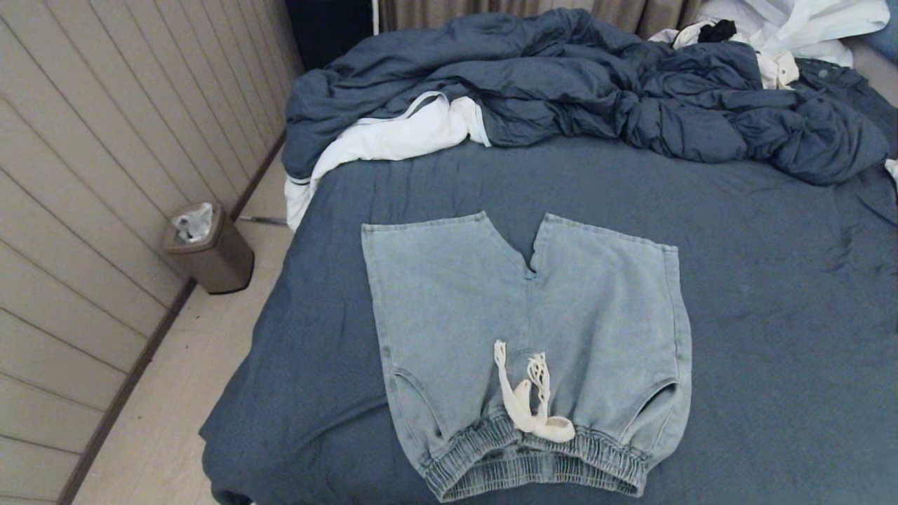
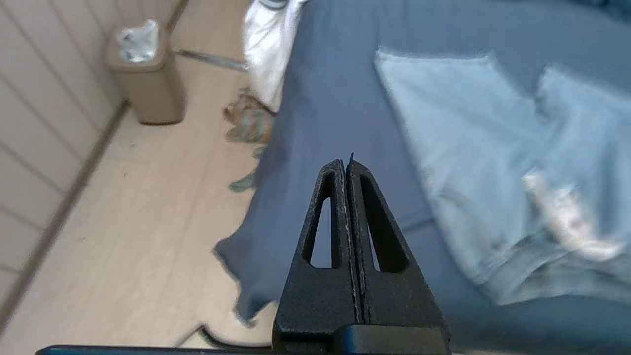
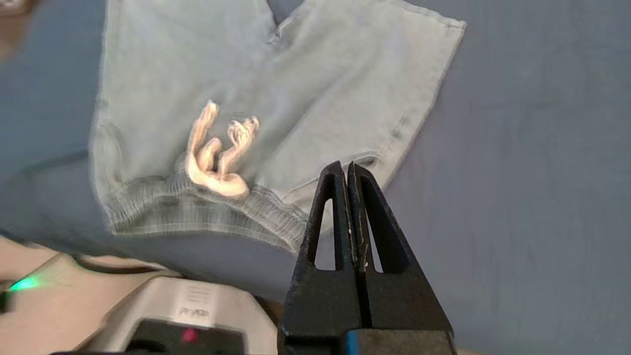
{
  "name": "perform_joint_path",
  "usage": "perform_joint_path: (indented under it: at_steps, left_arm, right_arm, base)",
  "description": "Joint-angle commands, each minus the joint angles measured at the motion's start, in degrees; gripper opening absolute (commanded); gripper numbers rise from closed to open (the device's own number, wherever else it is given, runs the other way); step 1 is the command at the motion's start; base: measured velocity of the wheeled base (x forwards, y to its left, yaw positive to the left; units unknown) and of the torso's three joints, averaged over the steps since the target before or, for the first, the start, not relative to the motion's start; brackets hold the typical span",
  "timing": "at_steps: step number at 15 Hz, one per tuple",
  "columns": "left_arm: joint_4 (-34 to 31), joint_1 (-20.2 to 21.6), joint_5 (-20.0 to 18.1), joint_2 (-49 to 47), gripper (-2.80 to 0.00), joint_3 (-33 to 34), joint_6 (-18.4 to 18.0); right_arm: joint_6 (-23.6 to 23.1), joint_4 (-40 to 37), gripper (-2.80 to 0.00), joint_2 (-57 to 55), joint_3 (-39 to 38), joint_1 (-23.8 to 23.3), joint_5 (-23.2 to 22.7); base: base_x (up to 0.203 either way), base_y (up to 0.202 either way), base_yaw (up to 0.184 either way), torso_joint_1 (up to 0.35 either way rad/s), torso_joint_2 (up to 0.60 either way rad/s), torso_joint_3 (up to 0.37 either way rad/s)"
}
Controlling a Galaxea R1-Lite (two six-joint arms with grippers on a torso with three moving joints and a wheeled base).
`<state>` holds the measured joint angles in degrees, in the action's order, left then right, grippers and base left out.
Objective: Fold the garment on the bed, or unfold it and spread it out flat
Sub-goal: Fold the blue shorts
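The light blue shorts (image 1: 526,330) lie spread flat on the dark slate-blue bed (image 1: 772,315), waistband toward me, both legs pointing away. The cream drawstring (image 1: 530,396) curls loose above the waistband. Neither arm shows in the head view. My left gripper (image 2: 345,162) hangs shut and empty above the bed's near left corner, with the shorts (image 2: 473,162) off to its side. My right gripper (image 3: 345,167) is shut and empty too, held above the shorts' (image 3: 276,98) right pocket corner near the waistband (image 3: 197,212).
A puffy dark blue duvet (image 1: 596,91) is heaped across the far side of the bed, with a white cloth (image 1: 393,137) at its left end and more white fabric (image 1: 800,28) at the far right. A brown waste bin (image 1: 208,249) stands on the floor by the panelled wall.
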<state>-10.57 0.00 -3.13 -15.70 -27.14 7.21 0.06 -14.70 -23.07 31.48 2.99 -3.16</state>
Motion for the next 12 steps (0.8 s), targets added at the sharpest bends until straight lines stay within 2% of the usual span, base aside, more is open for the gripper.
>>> perform_joint_path:
  at_steps: [1,4,7,8,10,12]
  left_arm:
    - [-1.0,0.0,-1.1,-19.0,-2.8,-9.6,2.0]
    - [-2.0,-0.2,-3.9,-36.9,-2.8,-17.1,6.3]
    - [-2.3,-4.7,-5.7,-52.4,-2.8,-21.1,11.6]
    - [-2.3,-7.9,-6.0,-56.8,-2.8,-21.8,13.3]
    - [-2.2,-16.9,-5.8,-63.2,-2.8,-22.8,16.6]
    - [-1.0,-24.6,-2.7,-69.7,-2.8,-23.8,19.8]
  right_arm:
    - [2.2,-0.3,-2.8,-18.9,9.3,0.7,-0.1]
    - [8.5,-0.6,-2.8,-36.5,17.1,-0.9,-0.3]
    - [11.9,-0.7,-2.8,-52.3,21.5,-5.0,-0.6]
    - [12.5,-0.7,-2.8,-56.4,22.2,-6.2,-0.9]
    - [12.8,-0.8,-2.8,-62.3,22.4,-8.7,-3.2]
    - [9.6,-0.8,-2.8,-66.9,20.7,-10.7,-6.1]
  base:
    - [0.0,0.0,0.0,0.0,0.0,0.0]
    - [0.0,0.0,0.0,0.0,0.0,0.0]
    - [0.0,0.0,0.0,0.0,0.0,0.0]
    - [0.0,0.0,0.0,0.0,0.0,0.0]
    - [0.0,0.0,0.0,0.0,0.0,0.0]
    - [0.0,0.0,0.0,0.0,0.0,0.0]
